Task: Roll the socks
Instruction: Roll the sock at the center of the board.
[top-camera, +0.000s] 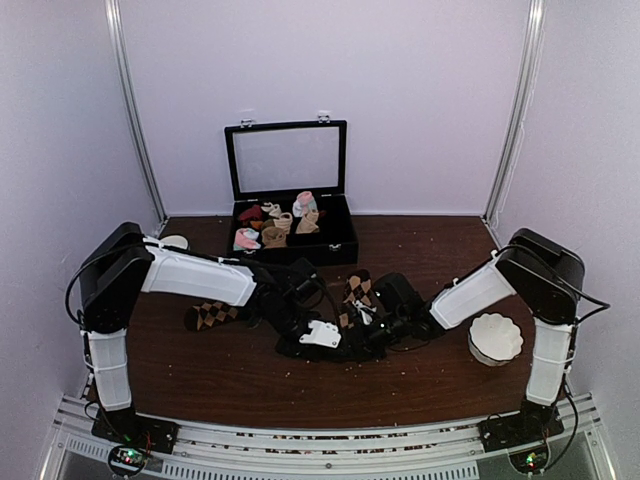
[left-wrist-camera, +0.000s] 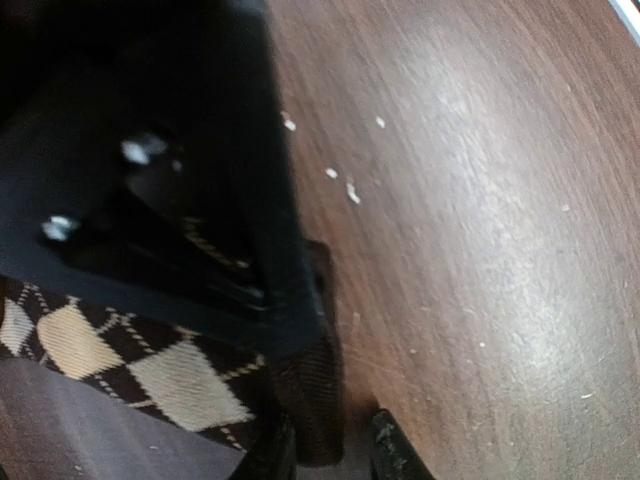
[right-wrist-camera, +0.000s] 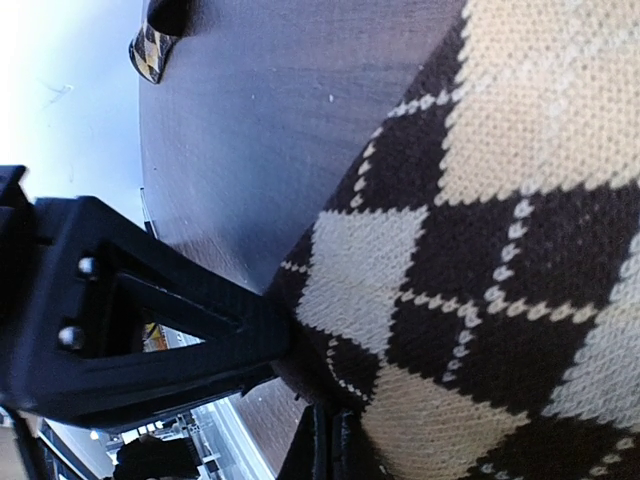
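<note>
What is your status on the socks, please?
Right gripper shut on socks. Left gripper part open around a sock edge. White bowl at far right, apart from socks.

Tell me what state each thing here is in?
socks, unrolled, on the table
case, lid up, holding small sock rolls
bowl, upright, empty
left end effector, astride the socks, grip unclear
right end effector, shut on socks
</note>
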